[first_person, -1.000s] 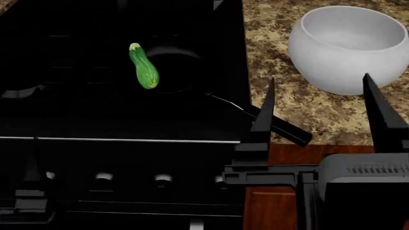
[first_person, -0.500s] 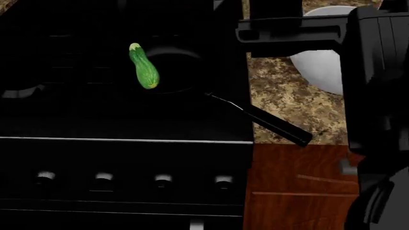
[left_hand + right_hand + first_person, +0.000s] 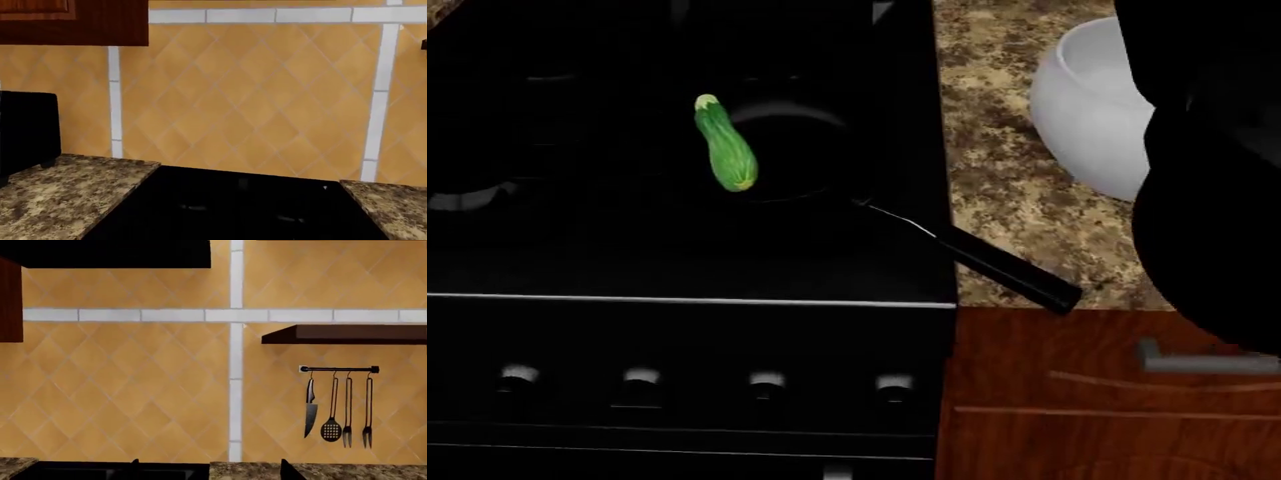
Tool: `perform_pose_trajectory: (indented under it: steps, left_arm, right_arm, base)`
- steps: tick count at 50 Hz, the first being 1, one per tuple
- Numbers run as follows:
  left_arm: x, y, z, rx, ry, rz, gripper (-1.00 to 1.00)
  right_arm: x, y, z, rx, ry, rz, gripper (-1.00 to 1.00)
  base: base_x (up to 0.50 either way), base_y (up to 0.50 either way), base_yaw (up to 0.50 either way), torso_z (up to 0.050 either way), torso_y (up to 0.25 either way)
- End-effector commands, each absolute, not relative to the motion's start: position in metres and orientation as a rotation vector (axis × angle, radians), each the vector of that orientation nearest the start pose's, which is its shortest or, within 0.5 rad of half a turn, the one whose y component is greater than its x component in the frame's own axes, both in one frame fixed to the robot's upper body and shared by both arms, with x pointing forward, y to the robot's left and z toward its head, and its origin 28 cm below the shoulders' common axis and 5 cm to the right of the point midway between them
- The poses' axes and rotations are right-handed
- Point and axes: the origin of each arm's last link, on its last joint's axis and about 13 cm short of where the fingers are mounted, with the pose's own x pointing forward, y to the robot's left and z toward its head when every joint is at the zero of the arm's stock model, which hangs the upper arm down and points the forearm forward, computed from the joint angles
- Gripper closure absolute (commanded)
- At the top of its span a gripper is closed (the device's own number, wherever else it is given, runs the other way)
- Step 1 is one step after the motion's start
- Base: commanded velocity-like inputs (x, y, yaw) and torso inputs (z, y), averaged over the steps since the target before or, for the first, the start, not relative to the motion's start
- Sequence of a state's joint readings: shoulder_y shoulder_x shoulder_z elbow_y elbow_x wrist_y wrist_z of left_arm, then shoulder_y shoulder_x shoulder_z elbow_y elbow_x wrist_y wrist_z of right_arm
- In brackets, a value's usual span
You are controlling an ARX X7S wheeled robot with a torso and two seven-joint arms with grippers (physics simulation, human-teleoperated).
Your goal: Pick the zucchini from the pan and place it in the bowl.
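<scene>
Resting zucchini in pan, jaws unreadable

Nearest: wood cabinet front (image 3: 1054, 400), stove knobs (image 3: 641, 380). Then black stovetop (image 3: 587, 230), zucchini (image 3: 725, 143) lying at left rim of pan (image 3: 814, 150). Granite counter (image 3: 1001, 180), bowl (image 3: 1088, 110) half hidden by right arm (image 3: 1214, 180). Farthest: tiled wall (image 3: 133, 390), utensil rail (image 3: 339, 370). Neither gripper's opening can be judged.

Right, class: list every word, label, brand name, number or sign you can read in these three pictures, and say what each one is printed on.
None: no readable text shows in any view.
The round stove knobs bear no legible markings.
The glossy black frying pan, the speckled green zucchini and the large white bowl are unmarked.
The orange wall tiles and the hanging utensils carry no lettering.
</scene>
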State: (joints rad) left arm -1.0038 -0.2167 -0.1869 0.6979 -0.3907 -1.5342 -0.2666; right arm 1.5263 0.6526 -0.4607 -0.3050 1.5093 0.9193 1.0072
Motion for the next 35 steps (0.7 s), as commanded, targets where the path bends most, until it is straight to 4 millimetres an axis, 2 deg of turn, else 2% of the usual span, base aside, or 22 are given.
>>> perform_pose_trajectory:
  steps: [1,13,29,33,35]
  left_arm:
    - [0.258,0.253,0.292,-0.045,-0.132,0.145,-1.0]
    - [0.259,0.251,0.288,-0.037,-0.125,0.137,-1.0]
    - [0.263,0.255,0.284,-0.044,-0.12,0.139,-1.0]
    - [0.264,0.256,0.281,-0.046,-0.117,0.135,-1.0]
    - [0.266,0.262,0.273,-0.059,-0.109,0.146,-1.0]
  right_arm:
    - [0.25,-0.108,0.389,0.014,-0.259,0.054,-1.0]
    - [0.252,-0.113,0.385,0.027,-0.246,0.048,-1.0]
    - [0.255,-0.109,0.382,0.03,-0.228,0.063,-1.0]
    - [0.257,-0.108,0.381,0.029,-0.222,0.064,-1.0]
    - [0.257,-0.106,0.38,0.029,-0.222,0.069,-1.0]
  base:
    - [0.33,0.0,0.0,0.0,0.0]
    - [0.34,0.0,0.0,0.0,0.0]
    - [0.34,0.0,0.0,0.0,0.0]
    - [0.33,0.0,0.0,0.0,0.0]
    - [0.0,0.23,0.0,0.0,0.008]
